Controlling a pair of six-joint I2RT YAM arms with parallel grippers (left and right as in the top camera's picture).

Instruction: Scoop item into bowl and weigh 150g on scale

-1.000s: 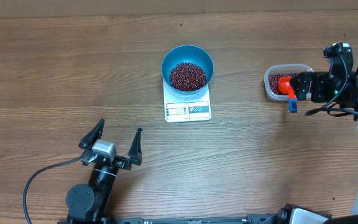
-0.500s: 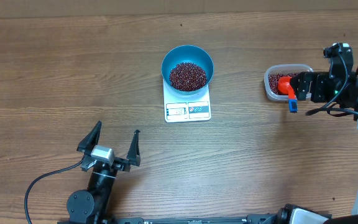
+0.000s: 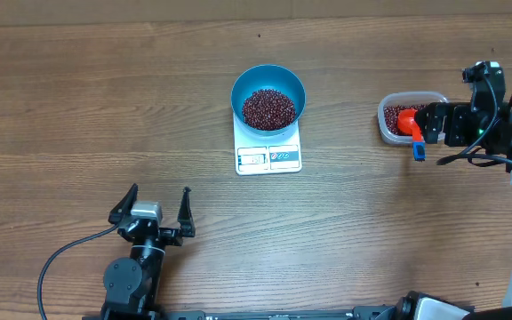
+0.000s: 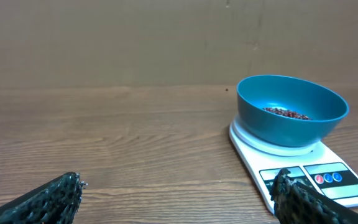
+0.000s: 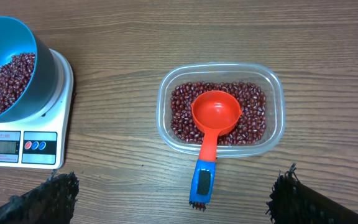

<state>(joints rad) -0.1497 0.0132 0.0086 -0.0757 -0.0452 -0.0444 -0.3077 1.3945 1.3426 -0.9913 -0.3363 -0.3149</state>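
Sitting on the white scale (image 3: 268,158), the blue bowl (image 3: 268,96) covers most of the platform and leaves only the display strip showing; its digits are too small to read. Maroon beans (image 3: 268,108) fill the bowl's bottom. More of them lie in a clear tub (image 5: 277,93) well off to the right, partly hidden beneath an orange scoop (image 5: 215,118) whose blue-tipped handle juts over the rim. Near the front edge of the desk (image 3: 78,107), the left claw (image 3: 158,196) gapes wide, grasping nothing. By the tub, the right claw (image 5: 174,186) is likewise spread and empty; its wrist view shows only the finger ends, cut off at the bottom corners.
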